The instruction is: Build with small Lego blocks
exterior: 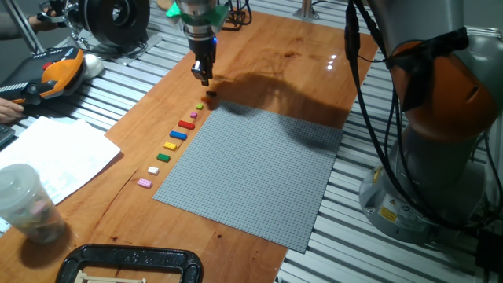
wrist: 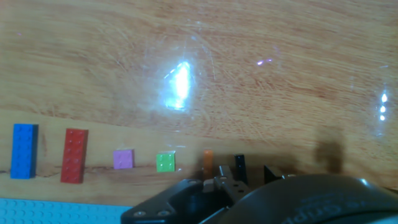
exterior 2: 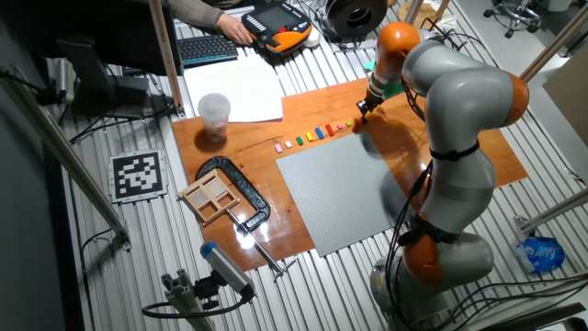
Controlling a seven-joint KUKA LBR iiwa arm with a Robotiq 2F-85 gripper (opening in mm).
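close under my hand camera sit an orange block (wrist: 208,160) and a dark block (wrist: 240,165), the dark one also visible from a fixed camera. small lego blocks (exterior: 176,135) line the worktop (exterior: 275,55) beside the grey baseplate (exterior: 251,169). my tool (exterior: 204,79) points straight down above the row's far end; i cannot tell its spread.

You get one fixed view low and close at the table's end, facing along the brick row (exterior: 174,140) toward the gripper (exterior: 203,76). The other fixed view looks down from high and far. Both share the baseplate (exterior 2: 342,188). Your hand view sits just above the wood, facing the bricks.
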